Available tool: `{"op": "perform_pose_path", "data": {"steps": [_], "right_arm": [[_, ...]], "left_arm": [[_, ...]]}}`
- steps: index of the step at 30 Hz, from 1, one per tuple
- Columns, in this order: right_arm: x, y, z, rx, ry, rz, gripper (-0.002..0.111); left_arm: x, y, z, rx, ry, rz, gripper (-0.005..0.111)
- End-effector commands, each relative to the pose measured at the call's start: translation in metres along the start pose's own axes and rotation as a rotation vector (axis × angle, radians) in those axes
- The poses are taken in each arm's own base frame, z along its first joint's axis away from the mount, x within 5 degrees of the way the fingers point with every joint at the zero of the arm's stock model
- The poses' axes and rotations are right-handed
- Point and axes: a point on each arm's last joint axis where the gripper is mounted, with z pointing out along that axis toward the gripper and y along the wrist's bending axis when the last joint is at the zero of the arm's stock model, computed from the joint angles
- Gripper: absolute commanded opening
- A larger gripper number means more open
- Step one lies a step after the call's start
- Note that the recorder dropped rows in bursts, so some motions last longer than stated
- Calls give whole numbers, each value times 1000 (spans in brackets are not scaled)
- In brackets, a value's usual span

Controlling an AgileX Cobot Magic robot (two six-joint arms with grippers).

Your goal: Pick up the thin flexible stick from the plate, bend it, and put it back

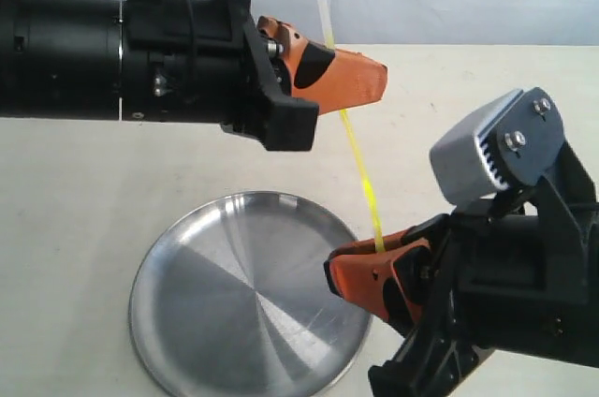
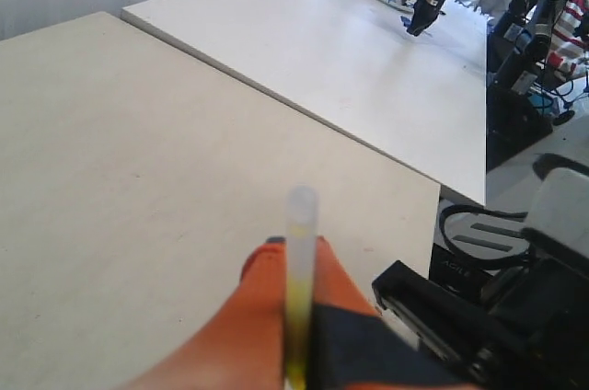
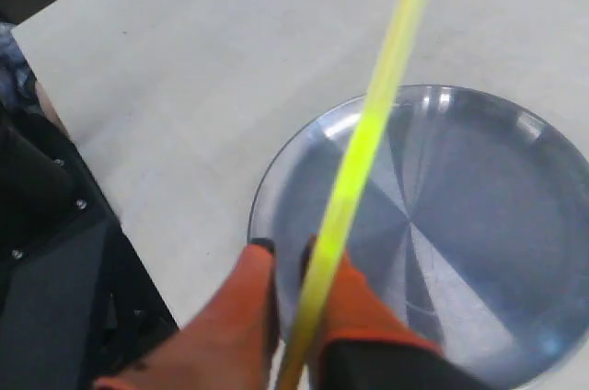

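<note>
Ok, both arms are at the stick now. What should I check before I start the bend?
1. Left gripper shut on the upper end of the thin flexible stick: ok; the pale tip pokes out past the fingers.
2. Right gripper shut on the lower end: not yet, still closing.
3. Stick straight between the two grippers, no kink yet: ok.
4. Stick lifted clear of the plate: ok.
5. Plate bare for the return: ok for the part in view; the right gripper hides one edge in the exterior view.
6. Grip firm enough not to slip during the bend: cannot tell.
</note>
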Motion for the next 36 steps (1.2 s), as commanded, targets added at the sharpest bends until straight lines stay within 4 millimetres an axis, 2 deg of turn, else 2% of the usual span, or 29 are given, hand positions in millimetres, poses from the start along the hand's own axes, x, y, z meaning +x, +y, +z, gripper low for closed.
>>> {"op": "perform_pose_path", "data": {"steps": [1, 14, 19, 22, 27, 32, 36], "right_arm": [[-2, 0, -2, 1, -9, -6, 0], [-10, 1, -2, -11, -101, -7, 0], [-21, 4, -22, -47, -249, -10, 0], [-26, 7, -39, -70, -341, -16, -1], [-28, 5, -52, -72, -395, -12, -1], [-27, -5, -52, -4, -368, 10, -1], [-21, -14, -49, 58, -287, 40, -1]], "left_arm": [[-4, -2, -3, 3, -19, 3, 0], [-1, -3, -3, 16, 9, 42, 0], [3, 1, -4, -32, 56, 108, 0], [4, 2, -4, -35, 74, 77, 0], [6, -11, -5, 100, 94, 31, 0], [7, -30, -9, 303, 110, -14, 0], [-1, -39, -16, 356, 57, -45, 0]]}}
